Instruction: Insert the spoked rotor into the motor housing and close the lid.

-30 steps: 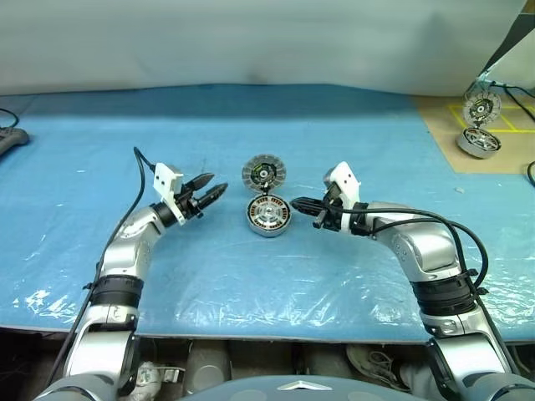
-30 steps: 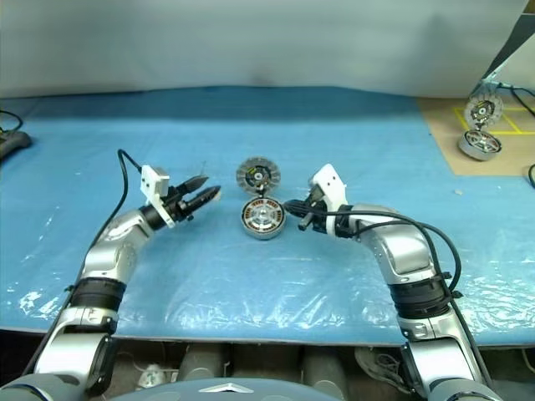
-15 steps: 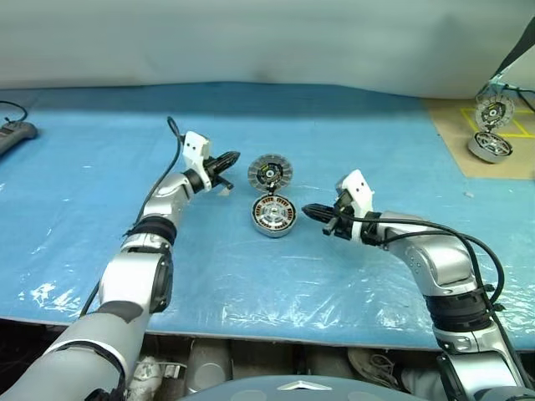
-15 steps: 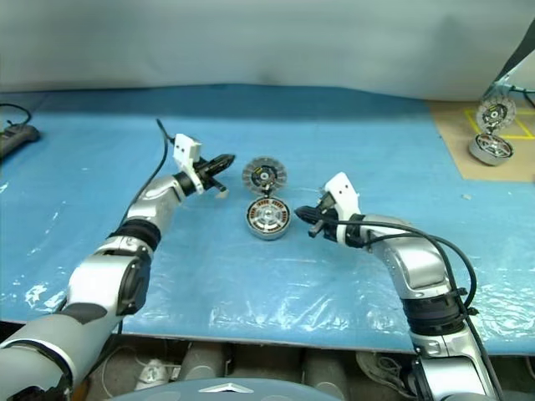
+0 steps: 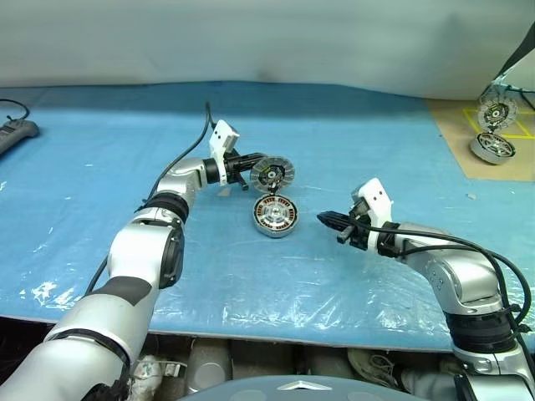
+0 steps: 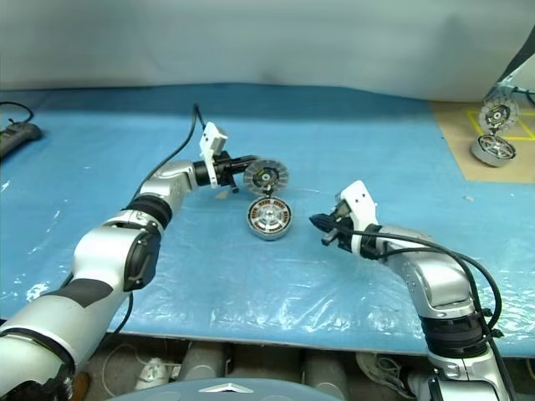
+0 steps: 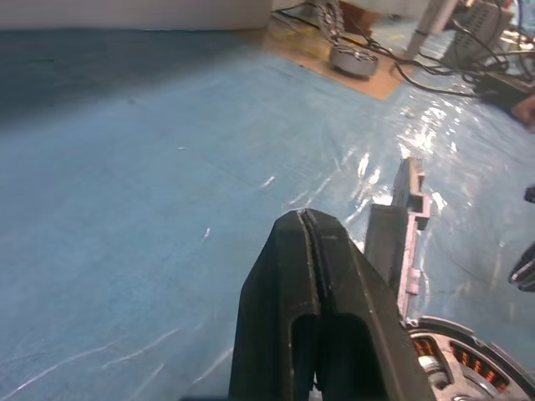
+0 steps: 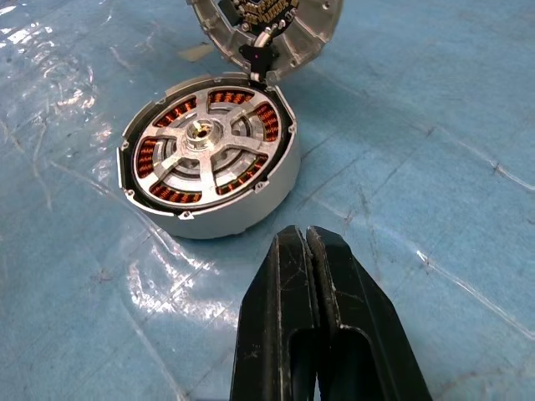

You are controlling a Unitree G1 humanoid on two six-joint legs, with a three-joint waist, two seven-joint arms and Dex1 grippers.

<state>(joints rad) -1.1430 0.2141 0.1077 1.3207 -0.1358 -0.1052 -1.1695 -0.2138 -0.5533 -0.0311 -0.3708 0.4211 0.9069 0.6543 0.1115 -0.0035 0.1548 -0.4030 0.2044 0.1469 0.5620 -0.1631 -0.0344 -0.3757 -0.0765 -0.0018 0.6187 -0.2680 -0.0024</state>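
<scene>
Silver motor housing (image 8: 209, 164) with spoked rotor (image 8: 201, 146) seated inside, lid (image 5: 273, 175) standing open.
Copper windings show between the spokes; the ribbed grey lid stands upright at the housing's far edge on the blue-covered desk (image 5: 351, 150). Left gripper (image 5: 256, 160), closed, meets the lid's edge; right gripper (image 5: 323, 218), closed and empty, hovers beside the housing.
</scene>
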